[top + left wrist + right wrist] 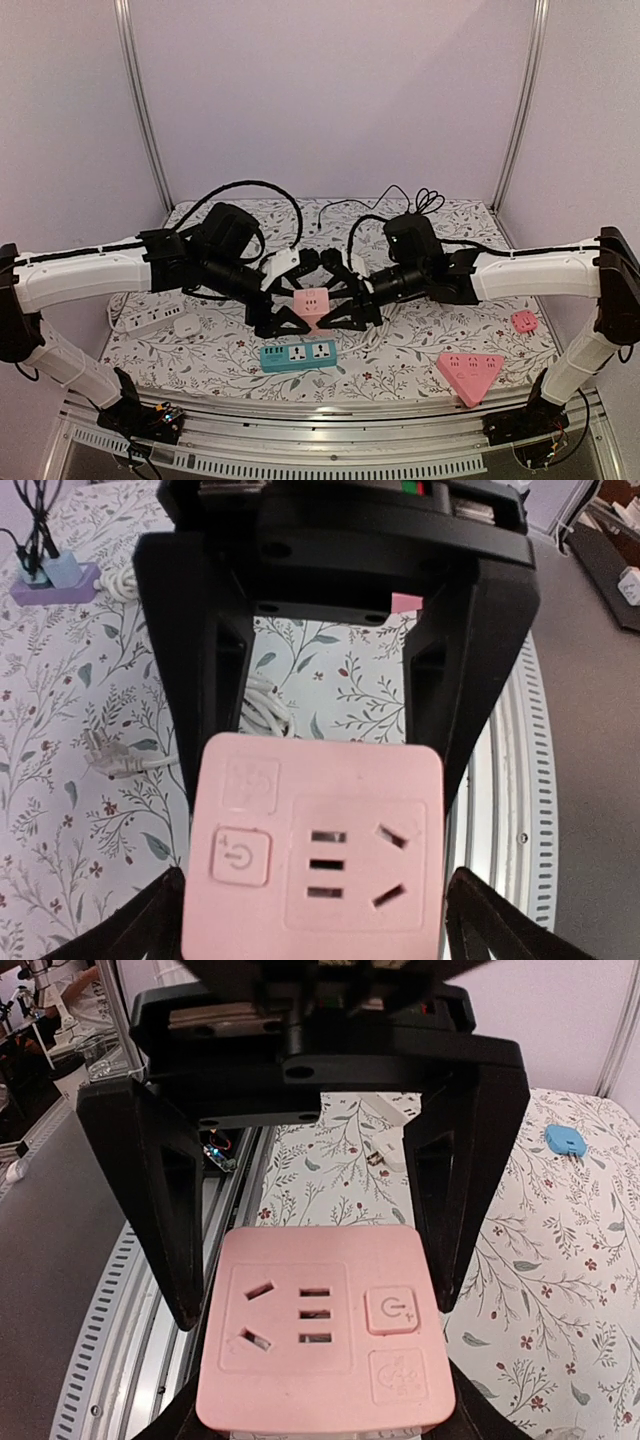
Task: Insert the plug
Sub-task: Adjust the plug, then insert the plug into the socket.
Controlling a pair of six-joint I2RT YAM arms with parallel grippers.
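Over the middle of the table [420,345], the pink socket [312,300] hangs off the cloth between both grippers, face up. I'd read this as a handover, so one arm can go for the white plug [108,758], which lies loose on its cable on the table beyond the socket. Right gripper [324,300] is about half closed, fingers clamped on the socket's sides; left gripper [300,297] is spread wide and, as far as its wrist view shows, clear of the socket, holding nothing.
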